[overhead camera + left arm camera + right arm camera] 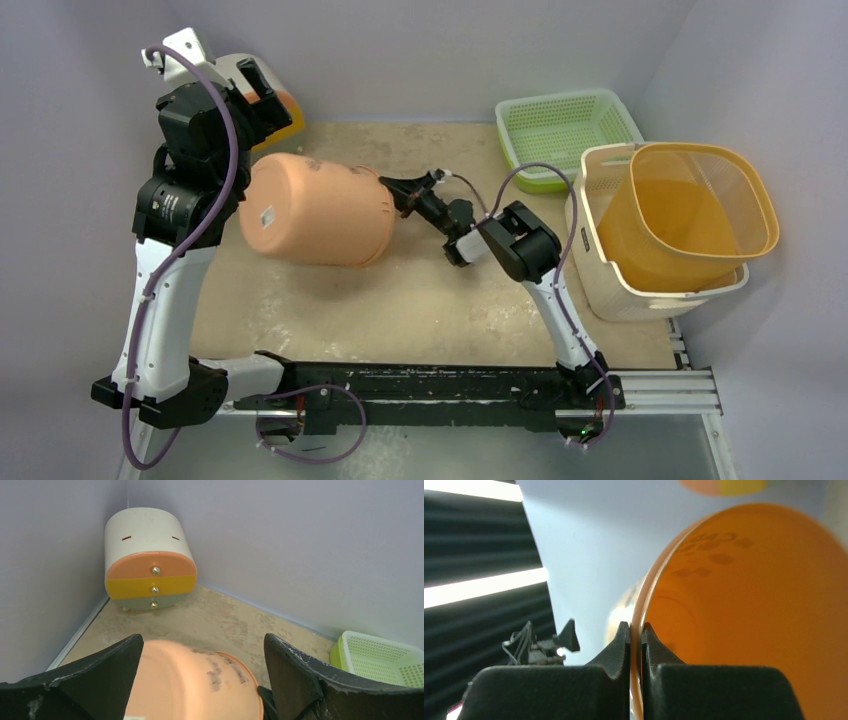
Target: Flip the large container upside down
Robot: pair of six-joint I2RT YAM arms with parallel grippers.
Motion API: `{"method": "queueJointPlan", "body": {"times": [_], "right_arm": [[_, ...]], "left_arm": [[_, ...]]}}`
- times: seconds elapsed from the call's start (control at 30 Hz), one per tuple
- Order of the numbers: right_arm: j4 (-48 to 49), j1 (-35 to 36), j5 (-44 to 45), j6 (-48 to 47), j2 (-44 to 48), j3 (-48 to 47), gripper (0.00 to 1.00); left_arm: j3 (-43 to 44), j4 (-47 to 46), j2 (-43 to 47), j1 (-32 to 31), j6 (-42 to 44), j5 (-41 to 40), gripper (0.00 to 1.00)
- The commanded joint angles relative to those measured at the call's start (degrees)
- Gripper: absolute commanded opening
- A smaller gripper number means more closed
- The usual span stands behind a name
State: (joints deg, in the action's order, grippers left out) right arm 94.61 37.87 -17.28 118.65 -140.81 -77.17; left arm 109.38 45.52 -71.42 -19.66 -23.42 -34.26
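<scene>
A cream slotted tub stands upright at the right with a yellow-orange bin (690, 215) nested in it. No gripper touches it. The large container, a peach-orange bucket (315, 210), lies on its side mid-table, mouth facing right. My right gripper (396, 192) is shut on that bucket's rim; the right wrist view shows the thin rim pinched between the fingertips (635, 626), with the bucket's orange inside (749, 620) to the right. My left gripper (202, 638) hangs open and raised over the bucket's base end (190, 680), fingers wide apart and not touching it.
A green perforated basket (565, 130) sits at the back right, next to the cream tub. A small drawer chest (150, 560) stands in the back left corner. Grey walls close in the table at the back and on both sides.
</scene>
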Motion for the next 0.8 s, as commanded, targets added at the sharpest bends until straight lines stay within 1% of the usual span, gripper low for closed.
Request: {"method": "queueJointPlan", "body": {"times": [0.0, 0.23, 0.33, 0.43, 0.63, 0.73, 0.77], "right_arm": [[15.3, -4.6, -2.8, 1.2, -0.2, 8.9, 0.03], [14.4, -8.9, -7.6, -3.7, 1.0, 13.6, 0.15], [9.5, -9.7, -10.6, -7.4, 2.5, 14.7, 0.23], [0.6, -10.0, -14.3, -14.0, 5.5, 15.4, 0.29], [-17.4, -10.0, -17.1, -25.2, 9.7, 16.1, 0.32], [-30.0, -10.0, -16.9, -33.2, 12.2, 14.3, 0.33], [-35.2, -10.0, -16.1, -37.9, 13.3, 13.0, 0.34]], "left_arm": [[-0.4, -1.4, 0.4, -0.2, 0.5, 0.4, 0.87], [-1.9, -1.5, 0.2, -0.3, 0.2, 0.7, 0.87], [-2.4, -1.4, 0.0, -0.3, 0.2, 0.7, 0.87], [-3.1, -1.3, -0.5, -0.2, 0.2, 0.9, 0.87], [-6.2, -1.5, -0.5, -0.3, -0.7, 1.3, 0.87], [-7.0, -1.8, -0.7, -0.2, -1.0, 1.6, 0.87], [-7.1, -1.8, -0.7, -0.3, -1.1, 1.7, 0.87]]}}
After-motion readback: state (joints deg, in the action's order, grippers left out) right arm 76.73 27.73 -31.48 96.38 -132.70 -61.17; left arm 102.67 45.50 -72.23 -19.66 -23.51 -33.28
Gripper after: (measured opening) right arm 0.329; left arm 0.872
